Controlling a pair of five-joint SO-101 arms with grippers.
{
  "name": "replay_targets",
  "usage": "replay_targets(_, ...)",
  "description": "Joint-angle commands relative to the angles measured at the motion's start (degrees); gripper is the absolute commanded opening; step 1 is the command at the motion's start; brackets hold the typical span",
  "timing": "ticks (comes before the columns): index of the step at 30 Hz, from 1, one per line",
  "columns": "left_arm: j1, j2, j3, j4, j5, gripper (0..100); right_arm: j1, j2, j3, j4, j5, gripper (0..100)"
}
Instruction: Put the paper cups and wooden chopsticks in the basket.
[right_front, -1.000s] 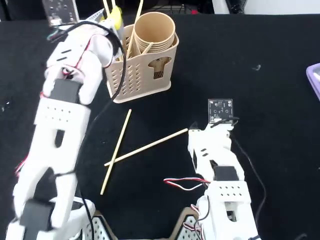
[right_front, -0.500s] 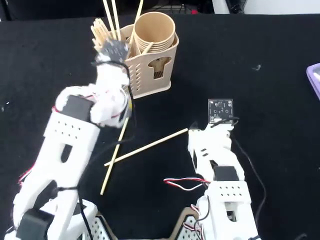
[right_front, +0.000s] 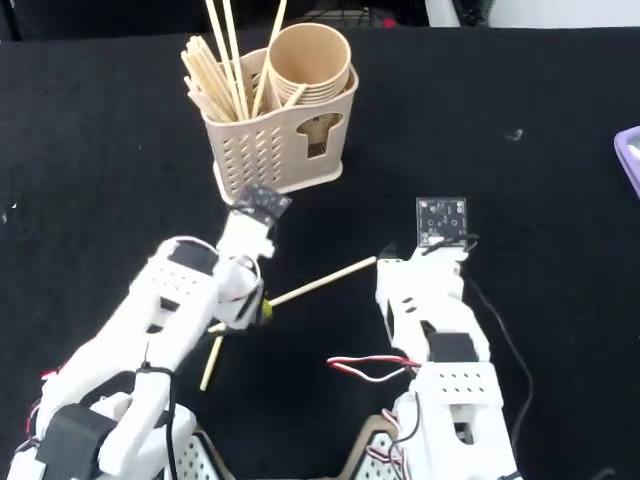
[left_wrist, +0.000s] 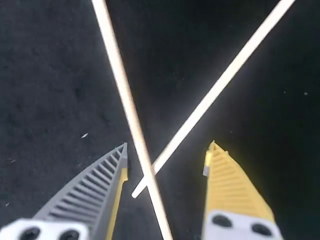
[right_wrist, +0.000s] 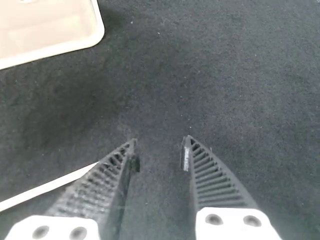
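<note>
A beige basket (right_front: 283, 140) stands at the back and holds a stack of paper cups (right_front: 310, 62) and several wooden chopsticks (right_front: 215, 70). Two more chopsticks lie crossed on the black table. One chopstick (right_front: 320, 281) runs toward the right arm; the other chopstick (right_front: 210, 365) is mostly under the left arm. My left gripper (left_wrist: 168, 146) is open just above their crossing, with one chopstick (left_wrist: 122, 95) and the other chopstick (left_wrist: 225, 80) running between its fingers. My right gripper (right_wrist: 160, 141) is open and holds nothing, beside the tip of a chopstick (right_wrist: 45, 187).
A purple object (right_front: 630, 150) shows at the table's right edge. The basket's corner (right_wrist: 45, 25) lies ahead of the right gripper. Open black cloth extends to the right of the basket and around the right arm.
The left arm has drawn back from the basket and come down over the crossed chopsticks. The right arm has not moved.
</note>
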Motion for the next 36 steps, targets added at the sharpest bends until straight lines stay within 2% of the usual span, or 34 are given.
replay_targets(1, 0.5, -0.1, 1.5, -5.0, -0.9, 25, -0.9, -1.2, -1.7, -1.5, 0.5, 14.9)
replay_targets(10, -0.1, 0.4, 3.2, -6.3, -0.9, 25, -0.9, -1.2, -1.7, -1.5, 0.5, 14.9)
replay_targets(14, -0.1, 6.1, 2.4, -6.6, -0.9, 25, -0.9, -1.2, -1.7, -1.5, 0.5, 14.9)
replay_targets(22, -2.2, 18.7, -10.4, 1.9, -0.9, 25, -0.9, -1.2, -1.8, -1.4, 0.5, 14.9)
replay_targets(36, 7.2, 20.2, -12.1, 3.2, -1.0, 14, -0.9, -1.2, -1.8, -1.4, 0.5, 14.9)
